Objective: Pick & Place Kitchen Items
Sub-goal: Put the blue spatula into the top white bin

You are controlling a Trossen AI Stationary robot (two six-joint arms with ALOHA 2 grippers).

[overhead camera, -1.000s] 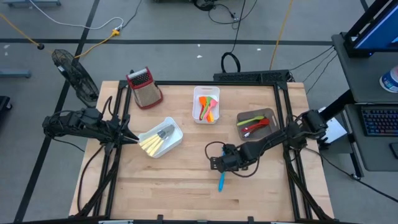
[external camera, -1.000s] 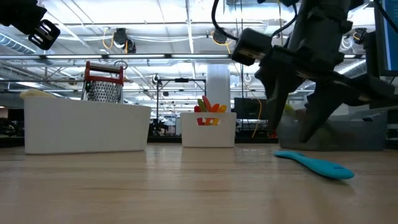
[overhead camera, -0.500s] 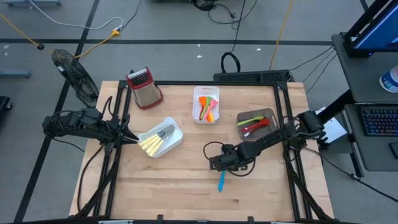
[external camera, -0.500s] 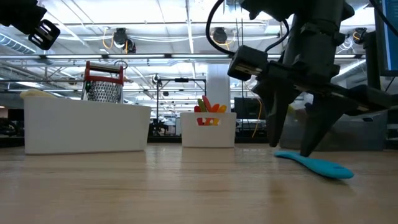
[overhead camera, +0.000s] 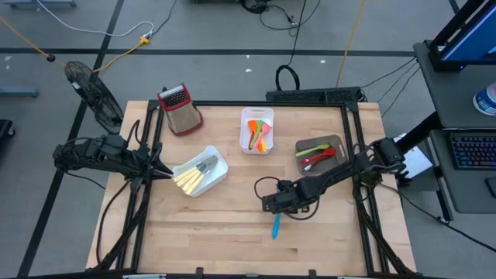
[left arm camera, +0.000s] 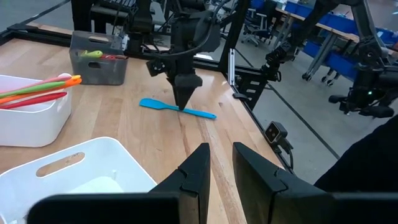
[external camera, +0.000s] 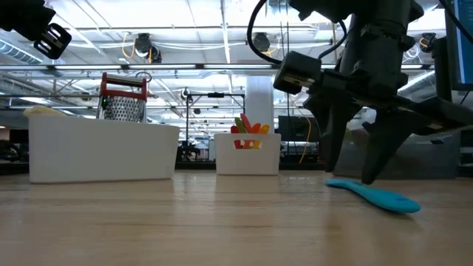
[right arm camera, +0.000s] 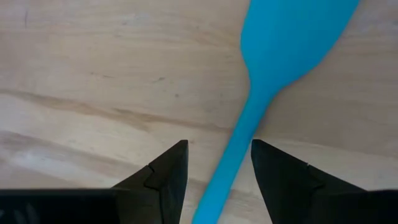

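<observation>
Centrally, near the far edge of the worktop (overhead camera: 232,232), a small white bin (overhead camera: 256,130) holds red, orange and green utensils (overhead camera: 260,136) lying aslant; in the low view only their tips (external camera: 250,125) show above its rim. Toward the right edge, a grey bin (overhead camera: 319,154) carries a green utensil (overhead camera: 314,149) and a red utensil (overhead camera: 318,160) lying across it. Toward the left edge, a larger white bin (overhead camera: 203,172) holds cream-handled cutlery (overhead camera: 190,179) with dark metal ends; what each piece is cannot be made out. A metal box grater (overhead camera: 179,108) with a red top stands near the far left corner. A blue spatula (overhead camera: 274,226) lies flat on the bare wood toward the near edge, outside every bin. The right gripper (overhead camera: 273,204) points down over it with its jaws open, one on each side of the slim handle (right arm camera: 233,155), holding nothing; the wrist view cuts off the broad blade at its edge and does not show whether the fingertips (external camera: 369,177) touch the wood. The left gripper (overhead camera: 164,172) waits at the left edge beside the larger white bin, its jaws nearly closed with a narrow gap between the fingers (left arm camera: 198,168) and nothing in them. In the high view the right arm hides part of the spatula's blade.
</observation>
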